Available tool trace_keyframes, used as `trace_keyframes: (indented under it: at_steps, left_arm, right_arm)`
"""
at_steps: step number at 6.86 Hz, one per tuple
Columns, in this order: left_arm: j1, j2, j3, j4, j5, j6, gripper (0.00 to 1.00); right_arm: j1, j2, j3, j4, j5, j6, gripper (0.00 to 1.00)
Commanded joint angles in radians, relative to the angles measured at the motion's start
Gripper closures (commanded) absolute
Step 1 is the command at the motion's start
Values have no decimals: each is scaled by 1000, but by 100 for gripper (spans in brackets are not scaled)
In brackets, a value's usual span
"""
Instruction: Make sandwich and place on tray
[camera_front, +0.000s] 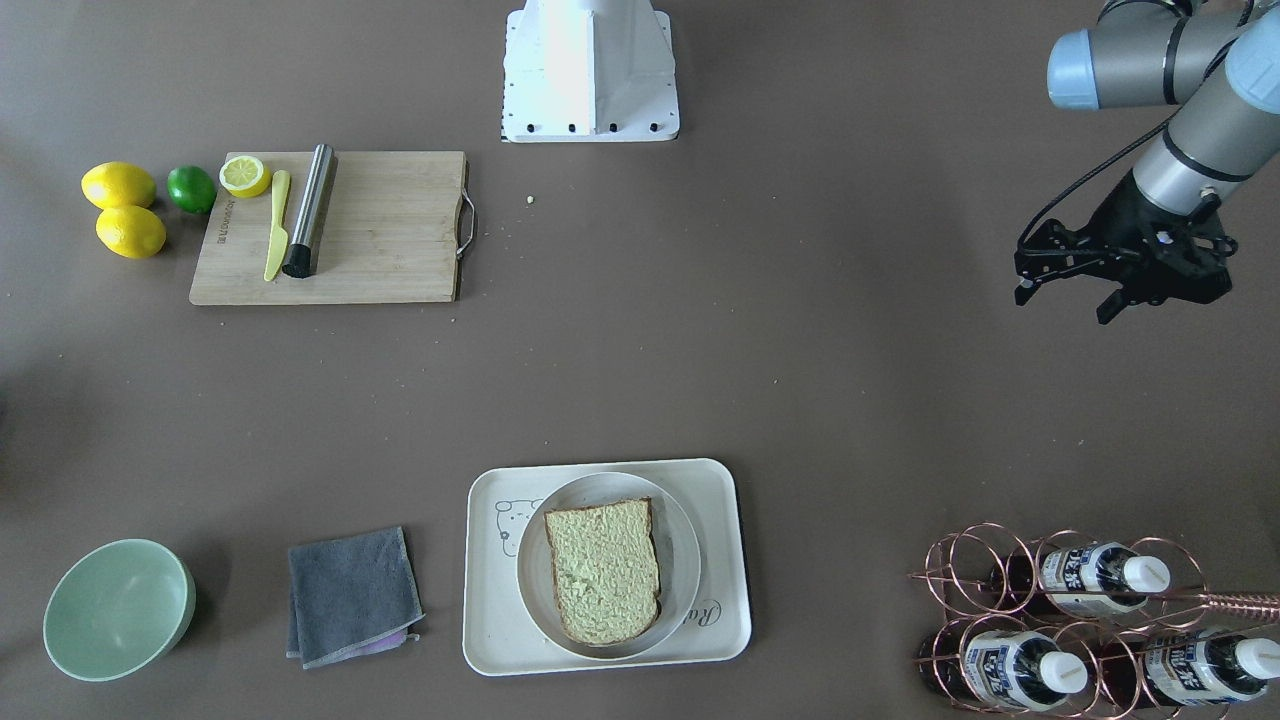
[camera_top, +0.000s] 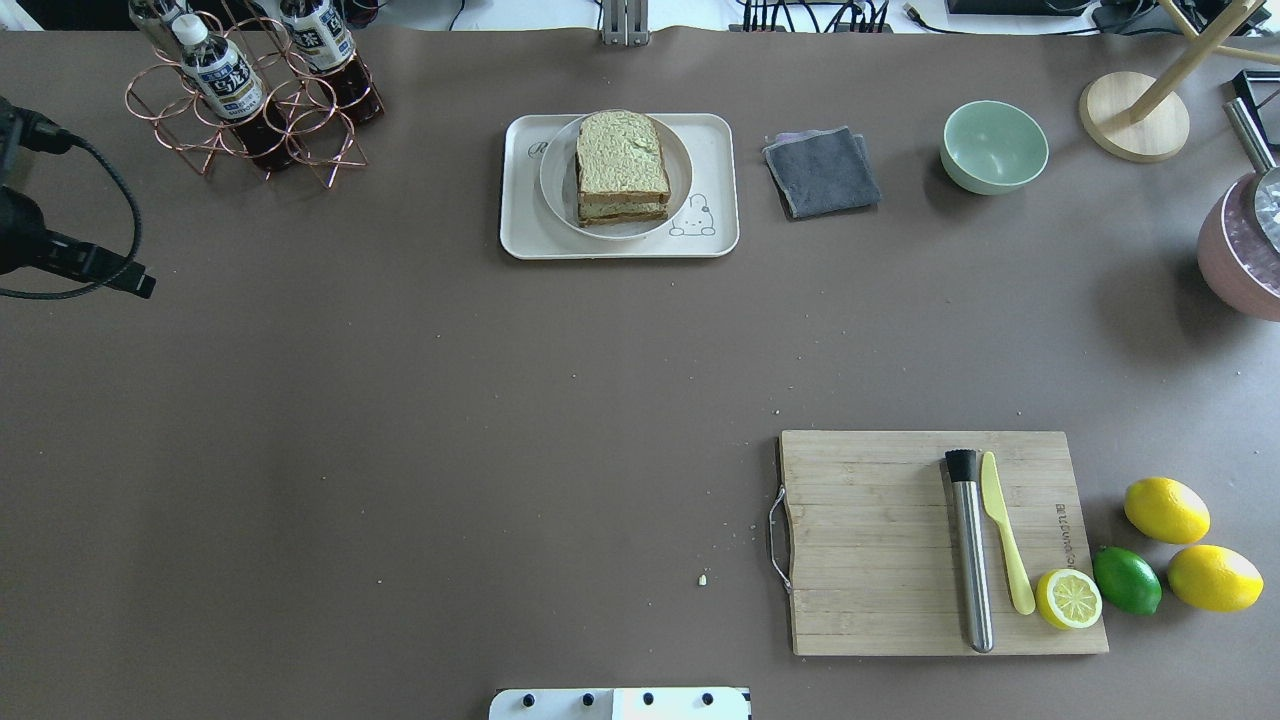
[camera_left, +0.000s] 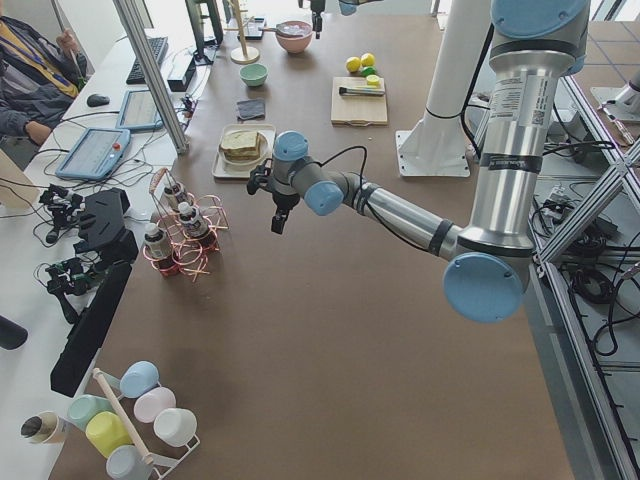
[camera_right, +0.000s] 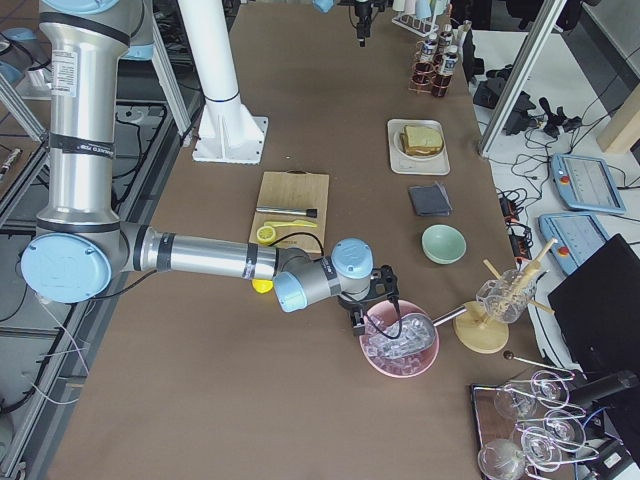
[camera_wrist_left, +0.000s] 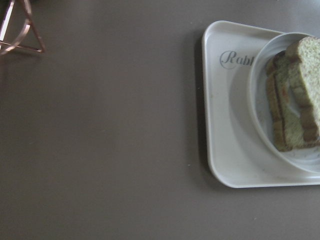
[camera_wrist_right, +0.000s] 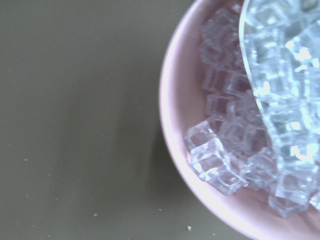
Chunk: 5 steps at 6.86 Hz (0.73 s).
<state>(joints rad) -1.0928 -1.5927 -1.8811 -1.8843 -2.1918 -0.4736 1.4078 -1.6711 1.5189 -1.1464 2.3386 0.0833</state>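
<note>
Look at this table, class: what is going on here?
Nothing is being handled. The sandwich sits assembled on a round plate, which rests on the tray. The left gripper hangs open and empty, well off to the side. The right gripper hovers by a pink bowl of ice; its jaws are open.

"Rab…" script on the tray (camera_wrist_left: 226, 131)

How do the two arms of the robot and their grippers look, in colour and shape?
Both the left arm and the right arm are silver tubes with light-blue round joint caps. The left gripper and right gripper are black, each with a black cable along the wrist.
</note>
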Motion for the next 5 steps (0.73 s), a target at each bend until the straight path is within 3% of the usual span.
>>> trace_keyframes:
  at_steps: [1,5]
  left_arm:
    - [-93,91,-6,8,-63,162,3]
    - [-244,242,5,10,-63,341,3]
  right_arm:
    - [94,-6,-9,-124,-10,-158,0]
    - [138,-27,-3,-128,-27,-180,0]
